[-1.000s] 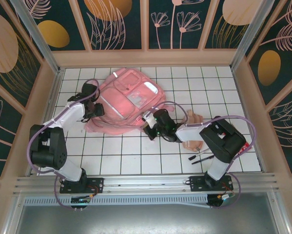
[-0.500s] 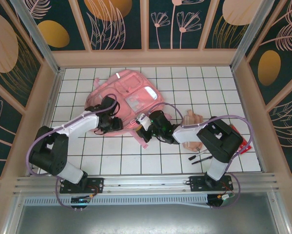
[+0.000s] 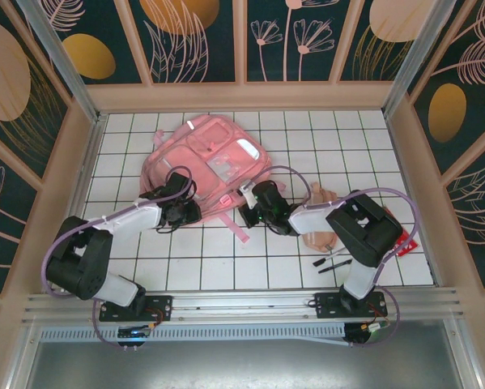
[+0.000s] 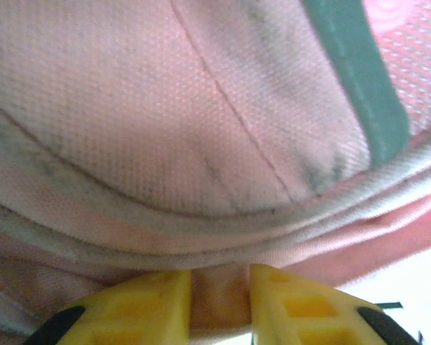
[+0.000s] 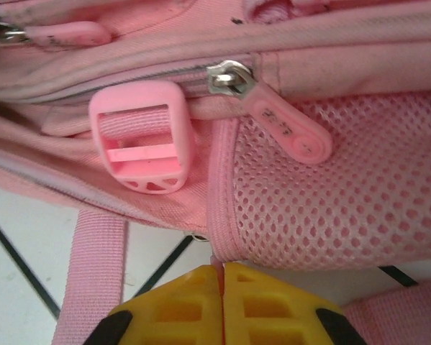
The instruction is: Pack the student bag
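Observation:
The student bag (image 3: 206, 158), a big pink backpack, lies flat at the back left of the white tiled table (image 3: 347, 146). My left gripper (image 3: 181, 212) sits at the bag's near left edge. In the left wrist view its yellow fingers (image 4: 157, 305) stand apart, with pink bag fabric (image 4: 222, 287) showing in the gap. My right gripper (image 3: 250, 207) is at the bag's near right edge. There its fingers (image 5: 273, 302) are nearly together on a thin pink edge (image 5: 216, 260) below the mesh side pocket (image 5: 330, 194).
A pink strap (image 3: 240, 231) trails from the bag toward the front, and a strap buckle (image 5: 143, 136) and zip pull (image 5: 283, 122) sit by the right gripper. A peach-pink pouch (image 3: 319, 219), dark pens (image 3: 335, 261) and a red item (image 3: 407, 243) lie on the right.
My left gripper moved from the bag's left side round to its near edge and is now opening there. The bag shifted and flattened. The right gripper stayed at the near right edge.

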`<state>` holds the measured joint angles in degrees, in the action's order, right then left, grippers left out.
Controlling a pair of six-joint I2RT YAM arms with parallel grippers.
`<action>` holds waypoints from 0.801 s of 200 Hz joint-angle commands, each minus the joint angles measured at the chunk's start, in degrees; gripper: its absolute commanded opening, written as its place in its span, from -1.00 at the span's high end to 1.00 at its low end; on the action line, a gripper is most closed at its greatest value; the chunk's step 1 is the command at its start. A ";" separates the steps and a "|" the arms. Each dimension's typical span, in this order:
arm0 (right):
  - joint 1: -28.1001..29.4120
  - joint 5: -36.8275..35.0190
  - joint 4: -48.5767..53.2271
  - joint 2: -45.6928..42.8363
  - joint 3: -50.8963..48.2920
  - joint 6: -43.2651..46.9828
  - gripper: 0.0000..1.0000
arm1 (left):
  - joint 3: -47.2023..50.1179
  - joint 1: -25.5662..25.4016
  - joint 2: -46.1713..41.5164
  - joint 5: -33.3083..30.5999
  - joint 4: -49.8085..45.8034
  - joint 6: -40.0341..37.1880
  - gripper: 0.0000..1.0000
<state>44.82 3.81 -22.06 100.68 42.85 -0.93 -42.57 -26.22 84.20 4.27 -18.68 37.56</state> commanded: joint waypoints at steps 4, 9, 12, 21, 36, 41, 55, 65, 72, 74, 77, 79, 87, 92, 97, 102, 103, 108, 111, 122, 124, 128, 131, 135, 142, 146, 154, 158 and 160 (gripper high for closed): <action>-3.16 -7.10 0.50 -1.24 -2.09 -3.36 0.56 | -3.05 0.08 -3.44 6.99 -7.27 -6.46 0.16; -3.20 -5.60 -0.62 -2.08 -2.86 -3.30 0.49 | -4.54 -0.04 -4.58 7.81 -7.58 -7.48 0.07; -3.16 -5.14 -1.33 -2.72 -3.38 -3.18 0.45 | -5.45 -0.06 -5.30 8.28 -7.72 -8.11 0.02; -3.16 -1.39 -2.99 -4.52 -4.83 -2.44 0.37 | -8.24 -0.15 -7.21 9.41 -7.85 -10.51 -0.06; -3.25 0.30 -4.72 -8.17 -7.47 -2.78 0.29 | -12.74 -0.15 -9.29 10.05 -8.08 -16.32 -0.13; -3.42 0.27 -5.10 -9.49 -8.27 -3.15 0.26 | -15.29 -0.15 -9.40 9.65 -8.40 -18.69 -0.16; -3.92 -0.91 -6.26 -13.34 -10.69 -5.01 0.22 | -19.29 -0.15 -8.31 6.31 -10.26 -25.12 -0.26; -4.42 -2.16 -6.80 -16.13 -12.03 -6.27 0.20 | -21.59 -0.14 -6.27 2.96 -12.06 -29.90 -0.35; -4.61 -3.54 -6.78 -17.85 -12.87 -6.82 0.17 | -22.63 -0.17 -4.44 0.30 -13.02 -32.61 -0.38; -4.66 -3.88 -6.70 -18.34 -13.05 -6.94 0.17 | -22.89 -0.15 -3.75 -0.40 -13.20 -33.42 -0.39; -4.70 -4.44 -6.59 -19.00 -13.32 -7.21 0.16 | -23.29 -0.15 -2.71 -1.65 -13.51 -34.28 -0.40; -4.73 -5.51 -6.52 -19.51 -13.56 -7.37 0.16 | -23.51 -0.15 -2.07 -2.43 -13.72 -34.94 -0.41; -4.82 -8.52 -6.12 -21.43 -14.16 -8.33 0.14 | -24.52 -0.15 0.97 -5.36 -14.54 -36.88 -0.43; -4.93 -10.17 -5.72 -22.69 -14.64 -9.23 0.13 | -25.47 -0.14 3.05 -6.71 -15.43 -37.47 -0.45; -4.99 -11.75 -5.38 -23.96 -15.01 -10.19 0.12 | -26.43 -0.15 5.22 -7.18 -16.47 -38.06 -0.46; -5.09 -12.75 -5.05 -25.16 -15.36 -10.96 0.11 | -27.38 -0.15 7.15 -7.07 -17.36 -38.40 -0.48; -5.09 -13.03 -4.98 -25.39 -15.44 -11.13 0.11 | -27.56 -0.15 7.48 -6.99 -17.54 -38.42 -0.48; -5.20 -14.01 -4.77 -26.54 -15.77 -11.56 0.11 | -28.54 -0.15 9.10 -6.33 -18.05 -38.41 -0.56; -5.26 -14.39 -4.60 -27.23 -15.97 -11.71 0.10 | -29.01 -0.18 10.08 -5.70 -18.27 -38.37 -0.57; -5.39 -15.48 -4.31 -29.33 -16.68 -11.58 0.06 | -30.77 -0.16 12.77 -3.32 -18.59 -38.37 -0.69; -5.39 -15.61 -4.24 -29.67 -16.73 -11.54 0.06 | -30.94 -0.15 13.23 -3.15 -18.52 -38.31 -0.70; -5.40 -15.82 -4.07 -30.31 -16.98 -11.35 0.05 | -31.37 -0.15 13.61 -2.93 -18.38 -38.12 -0.72; -5.44 -15.85 -3.98 -30.67 -17.17 -11.15 0.05 | -31.69 -0.17 15.02 -2.81 -18.25 -38.06 -0.73; -5.57 -15.86 -3.80 -31.15 -17.41 -10.91 0.04 | -32.06 -0.23 16.17 -2.53 -18.09 -38.06 -0.75; -5.63 -15.86 -3.52 -31.76 -17.81 -10.77 0.04 | -32.72 -0.27 17.44 -2.13 -18.17 -38.07 -0.89; -5.68 -15.75 -3.33 -31.96 -18.01 -10.82 0.04 | -33.14 -0.42 18.08 -2.29 -18.30 -38.01 -0.94; -5.86 -14.97 -3.12 -32.24 -18.36 -10.76 0.04 | -33.83 -0.66 19.16 -3.51 -18.56 -37.72 -0.96; -5.97 -14.36 -3.08 -32.25 -18.48 -10.68 0.04 | -34.10 -0.75 19.63 -4.18 -18.59 -37.59 -0.97; -5.97 -13.90 -3.07 -32.29 -18.56 -10.56 0.04 | -34.19 -0.83 19.74 -4.36 -18.59 -37.57 -0.97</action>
<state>39.51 -8.82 -25.91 69.73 25.93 -10.68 -72.90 -26.33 102.74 1.37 -34.52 1.37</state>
